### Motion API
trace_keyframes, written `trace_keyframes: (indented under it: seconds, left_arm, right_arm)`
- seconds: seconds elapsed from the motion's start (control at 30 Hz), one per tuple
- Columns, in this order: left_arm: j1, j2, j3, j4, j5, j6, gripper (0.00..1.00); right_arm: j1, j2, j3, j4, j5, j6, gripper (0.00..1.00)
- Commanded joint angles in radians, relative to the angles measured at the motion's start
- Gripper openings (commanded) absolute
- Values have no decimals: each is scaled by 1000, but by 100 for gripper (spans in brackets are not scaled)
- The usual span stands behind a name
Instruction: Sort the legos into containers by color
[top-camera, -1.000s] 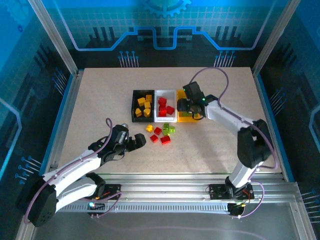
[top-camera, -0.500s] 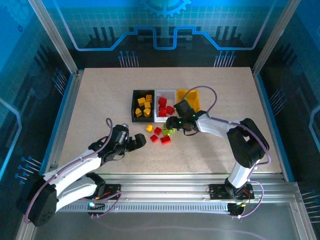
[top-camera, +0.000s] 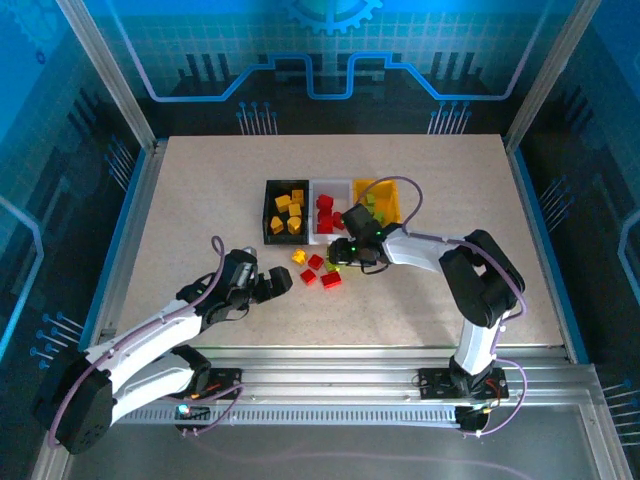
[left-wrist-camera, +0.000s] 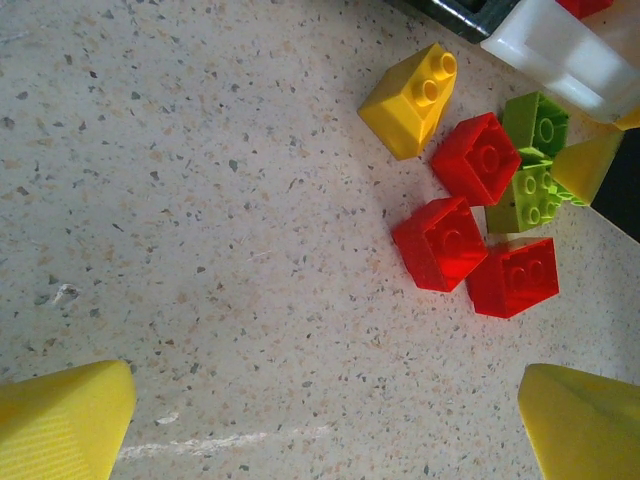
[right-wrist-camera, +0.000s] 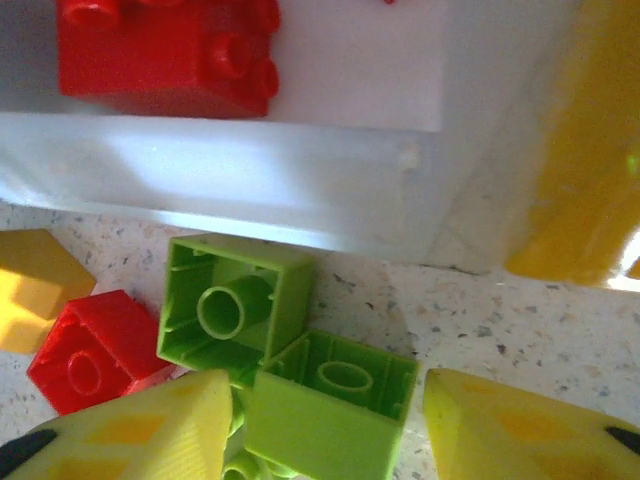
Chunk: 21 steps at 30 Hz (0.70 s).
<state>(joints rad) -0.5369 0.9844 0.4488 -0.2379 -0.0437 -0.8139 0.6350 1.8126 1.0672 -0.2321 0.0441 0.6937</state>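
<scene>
Left pincer (left-wrist-camera: 325, 415): wide open, empty, to the left of the loose bricks; red bricks (left-wrist-camera: 445, 245) lie ahead of it.

Right pincer (right-wrist-camera: 320, 425): nearer to the greens. Jaws parted, one finger on each side of a green brick (right-wrist-camera: 330, 400), hollow side showing. A sliver of table shows between the brick and my right finger, so I judge it not yet pinched.

A second green brick (right-wrist-camera: 235, 315) touches the first, just beyond it.

Farther out: the white bin (right-wrist-camera: 250, 165) wall. The yellow bin (right-wrist-camera: 580, 150) sits beyond and to the right, the likely place for green.
</scene>
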Motion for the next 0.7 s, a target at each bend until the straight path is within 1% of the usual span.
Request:
trace_keyframes:
  seconds: [0.0,0.13,0.23,0.4,0.53,0.6,0.67]
  left_arm:
    - [-1,6,-7,11,14,-11,99]
    - [-1,4,-5,8,16,-8,99]
    - [-1,5,-1,9,17,-6,99]
    - [-1,15,2,18,21,-6,99]
    - [-1,17,2,26,21,-8,99]
    - [-1,11,-1,29,14,-13,99]
    - [-1,7,-4,38,14,-16,99]
  right_arm:
    - [9,11,12,-9,18,0,45]
    - [8,-36,-8,-9,34,-10,32]
    - [5,-97,-40,-17,41,-15,29]
    - [-13,-261,-101,-66,80,-42,28]
    - [-46,-391,-104,-130,175,-108,29]
    - [-97,-404,-72,-148,165,-124,29]
    - [-146,-379,-31,-153,145,-133,30]
